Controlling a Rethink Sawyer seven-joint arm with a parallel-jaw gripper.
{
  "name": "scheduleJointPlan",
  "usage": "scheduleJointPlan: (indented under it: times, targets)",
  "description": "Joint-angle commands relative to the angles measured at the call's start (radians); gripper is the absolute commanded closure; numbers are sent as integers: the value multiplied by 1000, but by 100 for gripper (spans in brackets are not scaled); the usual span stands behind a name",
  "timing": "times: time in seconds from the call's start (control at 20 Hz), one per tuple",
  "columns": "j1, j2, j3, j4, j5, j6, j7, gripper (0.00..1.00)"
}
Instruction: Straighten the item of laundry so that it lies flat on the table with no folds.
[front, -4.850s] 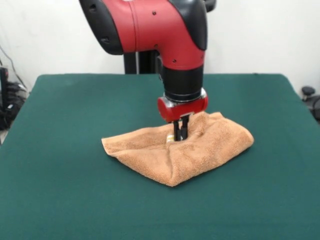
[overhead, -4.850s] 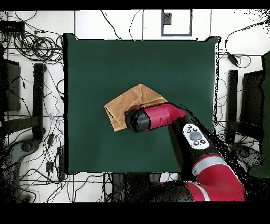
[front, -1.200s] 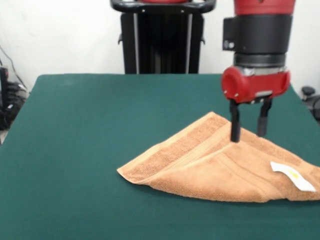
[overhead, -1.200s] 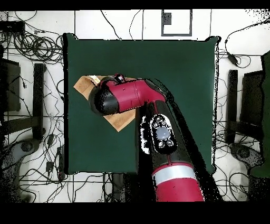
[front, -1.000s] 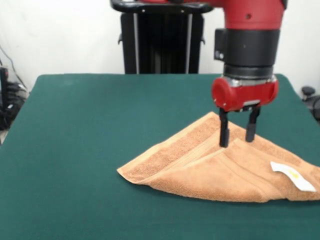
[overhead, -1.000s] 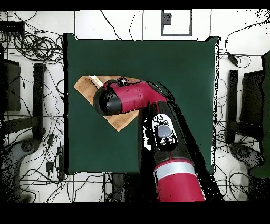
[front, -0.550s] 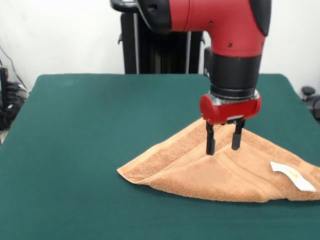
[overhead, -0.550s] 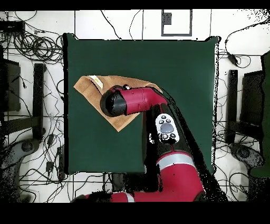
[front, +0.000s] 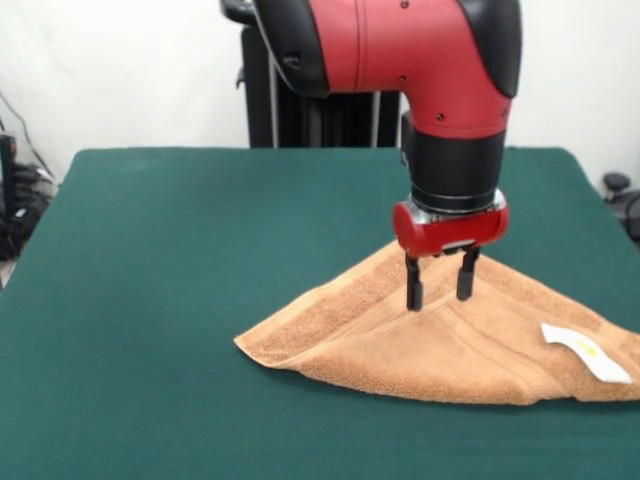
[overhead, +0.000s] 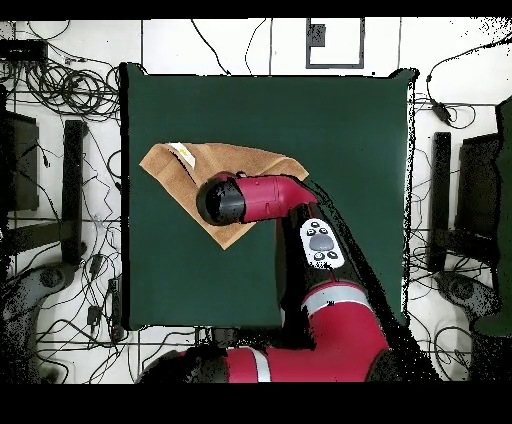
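Observation:
The orange-tan towel (front: 440, 340) lies on the green table (front: 180, 260) at the right in the front view, folded into a rough triangle with a ridge under the gripper. Its white tag (front: 585, 352) lies on top near the right edge. My gripper (front: 437, 291) is open, fingers pointing down, tips at or just above the towel's ridge, holding nothing. In the overhead view the towel (overhead: 235, 160) lies at the table's left (overhead: 340, 120); the arm's head covers its middle and hides the gripper there.
The black pedestal (front: 320, 110) stands behind the table's far edge. Cables and stands lie on the floor around the table (overhead: 70, 90). The towel's right end reaches the table's edge region in the front view.
The gripper has moved left and lower over the towel, staying open. Earlier still, the towel was a compact bundle at the table's middle; it now lies spread wider toward the side.

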Motion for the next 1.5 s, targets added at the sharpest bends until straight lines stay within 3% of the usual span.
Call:
scheduleJointPlan:
  times: [0.05,0.85,1.5]
  targets:
    - [-4,28,97,69,60,-57,169,0]
    - [-15,34,147,69,38,-148,134,0]
    - [30,63,114,39,49,-104,138,0]
